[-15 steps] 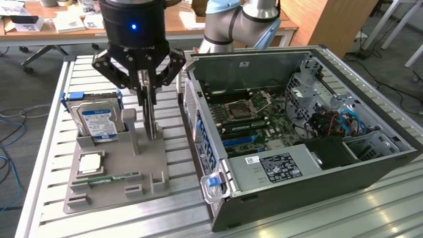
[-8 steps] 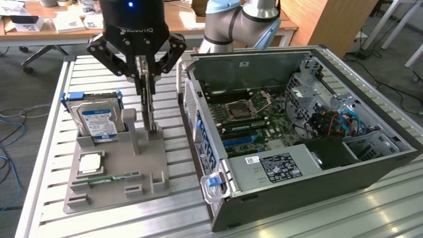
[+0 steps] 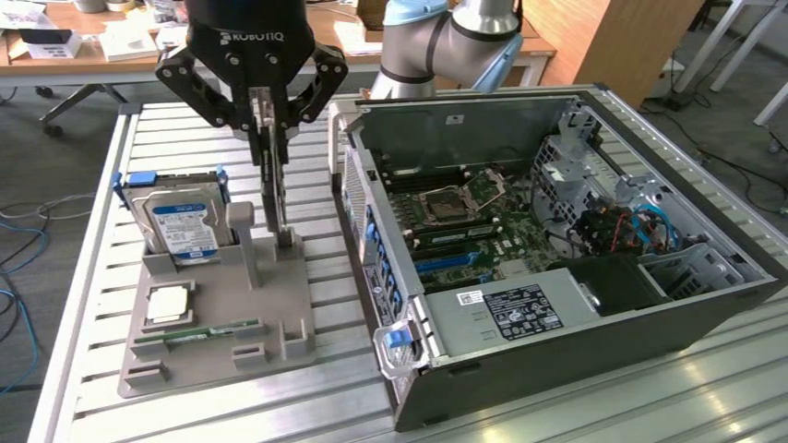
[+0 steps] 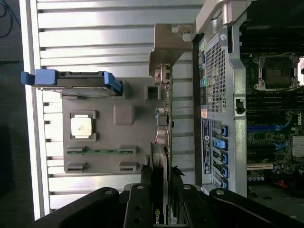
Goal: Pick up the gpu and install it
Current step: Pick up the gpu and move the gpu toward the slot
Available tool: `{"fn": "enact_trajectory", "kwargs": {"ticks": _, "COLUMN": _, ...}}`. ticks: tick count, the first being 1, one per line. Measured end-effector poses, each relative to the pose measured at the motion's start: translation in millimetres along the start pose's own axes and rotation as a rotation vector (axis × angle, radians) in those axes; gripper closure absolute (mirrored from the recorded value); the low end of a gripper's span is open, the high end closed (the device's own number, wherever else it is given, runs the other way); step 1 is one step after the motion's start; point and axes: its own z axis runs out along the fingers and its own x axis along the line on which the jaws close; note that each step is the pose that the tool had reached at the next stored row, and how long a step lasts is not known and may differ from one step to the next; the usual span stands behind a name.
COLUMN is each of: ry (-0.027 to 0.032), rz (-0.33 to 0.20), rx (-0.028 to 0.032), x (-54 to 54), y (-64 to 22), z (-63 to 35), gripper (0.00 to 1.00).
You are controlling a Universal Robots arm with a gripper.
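At nine o'clock from the open case [image 3: 591,341], the gripper [image 3: 273,138] has its fingers closed on the gpu [image 3: 280,203], upright in the grey stand [image 3: 265,295] (pick-up step, I'd judge), which calls for a straight lift clear

Top of the gpu [image 3: 277,189] is hidden between the jaws.

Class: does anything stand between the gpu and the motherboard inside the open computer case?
Yes: the case's near wall rises between the gpu, upright in the gray fixture in the gripper's grasp, and the motherboard. Above that wall the case lies open; nothing visible covers it.
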Motion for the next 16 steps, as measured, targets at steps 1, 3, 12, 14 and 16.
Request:
{"fn": "enact_trajectory", "kwargs": {"ticks": 1, "ry": 0.0000, "rz": 0.000, "rx": 0.0000, "x": 0.0, "y": 0.0, "z": 0.0, "gripper": 0.74}}
{"fn": "enact_trajectory", "kwargs": {"ticks": 3, "ry": 0.0000, "rz": 0.000, "rx": 0.0001, "x": 0.0, "y": 0.0, "z": -0.1, "gripper": 0.74}}
{"fn": "enact_trajectory", "kwargs": {"ticks": 12, "ry": 0.0002, "rz": 0.000, "rx": -0.0001, "x": -9.4, "y": 0.6, "z": 0.0, "gripper": 0.74}}
{"fn": "enact_trajectory", "kwargs": {"ticks": 14, "ry": 0.0002, "rz": 0.000, "rx": -0.0005, "x": -13.9, "y": 0.9, "z": 0.0, "gripper": 0.74}}
{"fn": "enact_trajectory", "kwargs": {"ticks": 16, "ry": 0.0002, "rz": 0.000, "rx": -0.0008, "x": -19.1, "y": 1.2, "z": 0.1, "gripper": 0.74}}
